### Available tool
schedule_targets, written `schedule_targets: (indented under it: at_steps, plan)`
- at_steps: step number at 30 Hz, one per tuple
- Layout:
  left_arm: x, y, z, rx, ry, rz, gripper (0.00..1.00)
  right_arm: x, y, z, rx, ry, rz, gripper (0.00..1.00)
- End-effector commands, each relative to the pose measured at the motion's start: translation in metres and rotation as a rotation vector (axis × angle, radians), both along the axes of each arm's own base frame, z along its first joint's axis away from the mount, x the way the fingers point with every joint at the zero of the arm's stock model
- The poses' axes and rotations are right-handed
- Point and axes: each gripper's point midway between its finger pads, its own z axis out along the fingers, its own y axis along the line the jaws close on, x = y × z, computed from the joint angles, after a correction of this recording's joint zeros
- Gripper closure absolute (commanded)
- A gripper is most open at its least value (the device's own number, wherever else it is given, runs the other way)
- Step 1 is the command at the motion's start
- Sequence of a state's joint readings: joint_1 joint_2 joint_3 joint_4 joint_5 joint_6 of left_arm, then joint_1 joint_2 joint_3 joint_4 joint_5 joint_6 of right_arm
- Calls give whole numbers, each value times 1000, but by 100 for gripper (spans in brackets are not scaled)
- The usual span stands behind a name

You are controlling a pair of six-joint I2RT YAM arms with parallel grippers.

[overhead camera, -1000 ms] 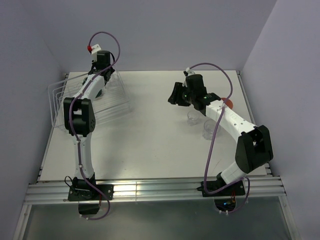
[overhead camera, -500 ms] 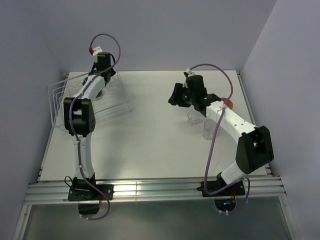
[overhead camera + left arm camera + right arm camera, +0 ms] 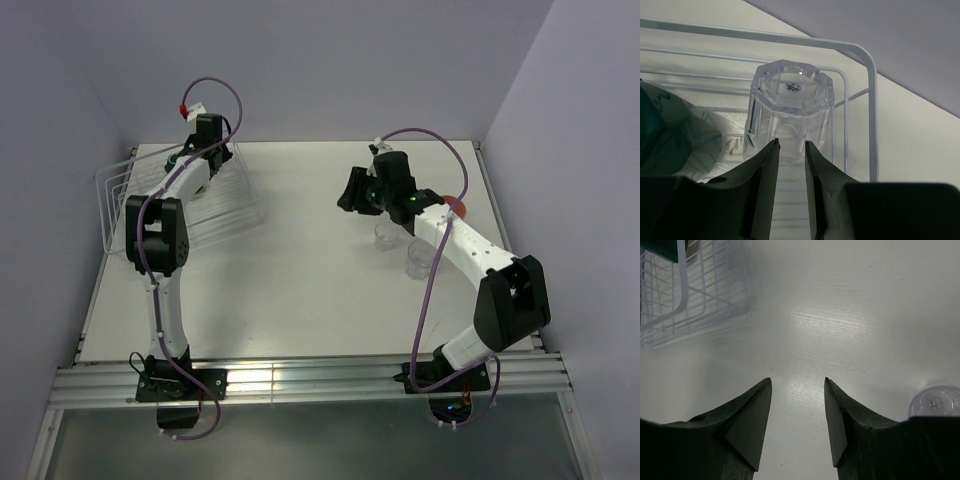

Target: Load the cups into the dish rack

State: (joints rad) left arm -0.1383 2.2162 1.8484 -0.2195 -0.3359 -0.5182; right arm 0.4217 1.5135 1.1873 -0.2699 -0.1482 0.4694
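Note:
The see-through dish rack [image 3: 112, 192] stands at the far left; it also shows in the left wrist view [image 3: 871, 100] and the right wrist view [image 3: 682, 295]. Inside it a clear tumbler [image 3: 790, 107] stands upside down beside the dark green mug [image 3: 670, 135]. My left gripper [image 3: 791, 145] is over the rack [image 3: 212, 158], slightly open, with its tips just short of the tumbler. Two clear tumblers [image 3: 386, 236] [image 3: 420, 258] stand on the table. The salmon-pink cup [image 3: 457, 206] is partly hidden by the right arm. My right gripper [image 3: 350, 190] [image 3: 797, 382] is open and empty above the table.
Purple walls close in the table at the back and both sides. One clear tumbler [image 3: 935, 402] shows at the lower right of the right wrist view. The arm bases sit on a metal rail [image 3: 300, 380] at the near edge.
My left wrist has dipped a little over the rack. My right arm has hardly moved.

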Motion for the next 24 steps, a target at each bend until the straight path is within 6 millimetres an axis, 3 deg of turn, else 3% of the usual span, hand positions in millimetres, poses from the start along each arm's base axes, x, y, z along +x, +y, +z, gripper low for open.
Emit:
schedule_targets:
  at_steps: [1, 11, 24]
  plan:
    - [-3, -8, 27, -32, -53, -18, 67, -3, 3, 21, 18, -71, 18, 46]
    - [-18, -15, 0, -50, -11, -25, 69, -5, 3, 18, 23, -66, 20, 46]
    - [-43, -25, -6, -71, -9, -21, 69, -8, 5, 15, 28, -66, 23, 46]
